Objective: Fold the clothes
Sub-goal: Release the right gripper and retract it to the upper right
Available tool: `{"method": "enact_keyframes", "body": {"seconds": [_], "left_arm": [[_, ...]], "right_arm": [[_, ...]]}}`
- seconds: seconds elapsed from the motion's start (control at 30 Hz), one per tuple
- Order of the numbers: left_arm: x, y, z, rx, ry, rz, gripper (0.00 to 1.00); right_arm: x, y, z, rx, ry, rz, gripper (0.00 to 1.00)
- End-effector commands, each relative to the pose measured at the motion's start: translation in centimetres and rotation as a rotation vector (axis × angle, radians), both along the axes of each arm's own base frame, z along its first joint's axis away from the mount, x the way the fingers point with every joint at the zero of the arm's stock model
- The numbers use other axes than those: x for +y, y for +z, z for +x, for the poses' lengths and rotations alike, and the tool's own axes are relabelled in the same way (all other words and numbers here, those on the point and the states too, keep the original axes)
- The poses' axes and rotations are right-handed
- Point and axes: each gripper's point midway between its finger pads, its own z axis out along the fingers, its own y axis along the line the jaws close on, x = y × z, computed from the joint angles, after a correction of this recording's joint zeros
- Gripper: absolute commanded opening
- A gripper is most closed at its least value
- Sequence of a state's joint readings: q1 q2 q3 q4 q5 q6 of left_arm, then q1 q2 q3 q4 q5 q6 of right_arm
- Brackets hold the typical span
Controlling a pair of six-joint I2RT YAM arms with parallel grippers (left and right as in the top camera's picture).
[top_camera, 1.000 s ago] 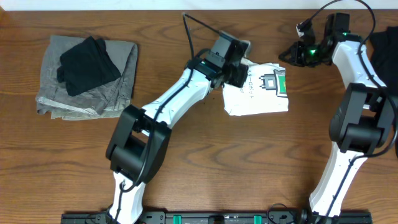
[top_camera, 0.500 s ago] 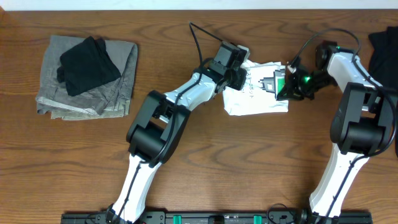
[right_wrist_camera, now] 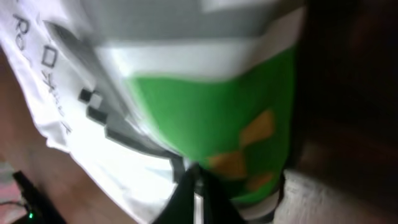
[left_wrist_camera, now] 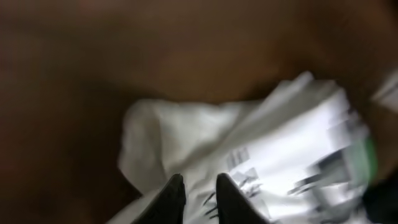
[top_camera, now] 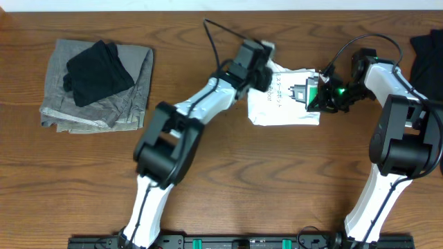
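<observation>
The white T-shirt point(top_camera: 282, 105) lies folded into a small rectangle at the table's centre back, with its green-and-black print point(top_camera: 310, 91) and text facing up. It also shows in the left wrist view point(left_wrist_camera: 205, 137) and in the right wrist view point(right_wrist_camera: 205, 93). My left gripper point(top_camera: 266, 70) is at the shirt's upper left edge. Its fingers point(left_wrist_camera: 200, 198) are close together with nothing between them. My right gripper point(top_camera: 321, 97) is at the shirt's right edge by the print. Its fingers point(right_wrist_camera: 198, 186) press on the cloth. Both wrist views are blurred.
A folded grey garment point(top_camera: 131, 97) with a crumpled black one point(top_camera: 98, 70) on top sits at the back left. A dark cloth point(top_camera: 426, 48) lies at the far right edge. A black cable point(top_camera: 211, 38) arcs above the left wrist.
My right gripper swung from the back of the table down onto the shirt's right edge. My left gripper shifted slightly toward the back.
</observation>
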State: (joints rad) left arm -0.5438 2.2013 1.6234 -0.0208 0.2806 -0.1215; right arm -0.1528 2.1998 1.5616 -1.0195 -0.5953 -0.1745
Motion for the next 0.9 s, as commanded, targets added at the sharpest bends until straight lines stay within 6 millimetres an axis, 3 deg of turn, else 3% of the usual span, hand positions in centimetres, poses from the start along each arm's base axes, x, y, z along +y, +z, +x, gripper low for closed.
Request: {"method": "enact_keyframes", "body": {"seconds": [0.0, 0.1, 0.13, 0.17, 0.2, 0.3, 0.43, 0.47, 0.73, 0.87], "left_arm": [[0.6, 10.3, 0.3, -0.168, 0.014, -0.083, 0.27], [0.9, 11.9, -0.1, -0.184, 0.015, -0.093, 0.31], [1.0, 11.8, -0.2, -0.177, 0.015, -0.089, 0.34], [1.1, 11.4, -0.3, -0.163, 0.015, -0.08, 0.36], [1.2, 10.6, -0.5, -0.143, 0.015, -0.067, 0.38], [1.5, 7.6, -1.0, -0.075, 0.002, -0.009, 0.47], [1.8, 3.2, -1.6, -0.014, -0.044, 0.086, 0.64], [1.9, 2.2, -1.7, 0.002, -0.048, 0.102, 0.64], [2.7, -5.0, -1.9, 0.123, -0.014, 0.182, 0.66], [2.9, -6.9, -2.5, 0.179, 0.0, 0.194, 0.68]], "right_arm": [[-0.3, 3.7, 2.2, -0.109, 0.016, -0.017, 0.15], [-0.5, 7.1, 3.3, -0.177, 0.014, -0.029, 0.27], [-0.7, 8.0, 3.6, -0.196, 0.009, -0.037, 0.38], [-1.1, 8.9, 3.8, -0.213, -0.003, -0.053, 0.62], [-1.6, 9.7, 4.0, -0.225, -0.018, -0.078, 0.72], [-3.4, 10.6, 4.1, -0.236, -0.06, -0.158, 0.8], [-6.7, 10.3, 3.6, -0.204, -0.121, -0.277, 0.87], [-7.4, 10.1, 3.4, -0.195, -0.13, -0.297, 0.99], [-11.3, 9.4, 3.0, -0.169, -0.174, -0.439, 0.99], [-11.7, 9.5, 3.6, -0.196, -0.182, -0.458, 0.99]]}}
